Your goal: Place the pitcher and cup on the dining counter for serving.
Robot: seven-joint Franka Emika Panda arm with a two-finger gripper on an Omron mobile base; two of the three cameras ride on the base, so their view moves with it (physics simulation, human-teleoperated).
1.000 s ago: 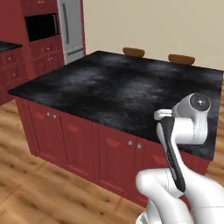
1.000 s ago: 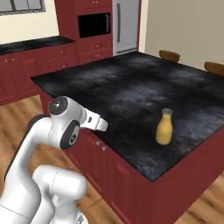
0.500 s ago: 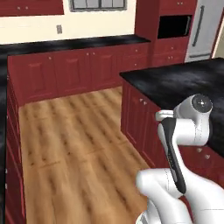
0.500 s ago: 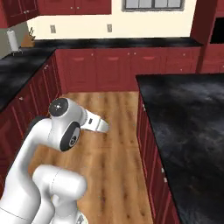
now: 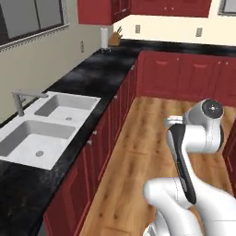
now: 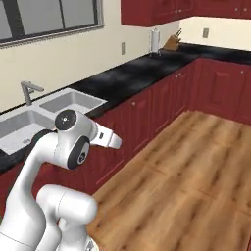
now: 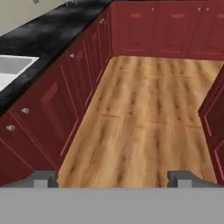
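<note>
– What was seen in the left base view?

– A white sink (image 5: 46, 117) with 2 basins was set into a black wall counter (image 5: 106, 64) on the left, with a faucet (image 5: 25, 97) at its back edge. A paper towel roll (image 5: 104, 37) and a knife block (image 5: 115, 39) were placed just beside each other in the far corner, under the dark red wall cabinets. The arm (image 5: 193, 138) was raised at the lower right, over a wood floor (image 5: 143, 138).

– And in the right base view?

– The same sink and faucet were shown at the left, behind the arm (image 6: 68, 142), which was folded at the lower left. The paper towel roll (image 6: 155, 39) and knife block (image 6: 171, 43) were found at the far end of the counter. How the fingers stood could not be told from either base view.

– What was given by the hand view?

– The gripper (image 7: 113, 180) was pointed down along the floor, and its 2 fingertips (image 7: 43, 179) were held wide apart, with bare floor seen between them. Dark red cabinet doors (image 7: 57, 100) were lined up under the counter on the left, and a corner of the sink was caught at the left edge.

– Where was the dining counter?

– A dark red cabinet face (image 7: 212, 118) was cut off at the right edge of the hand view; whether it belonged to the dining counter could not be told.
</note>
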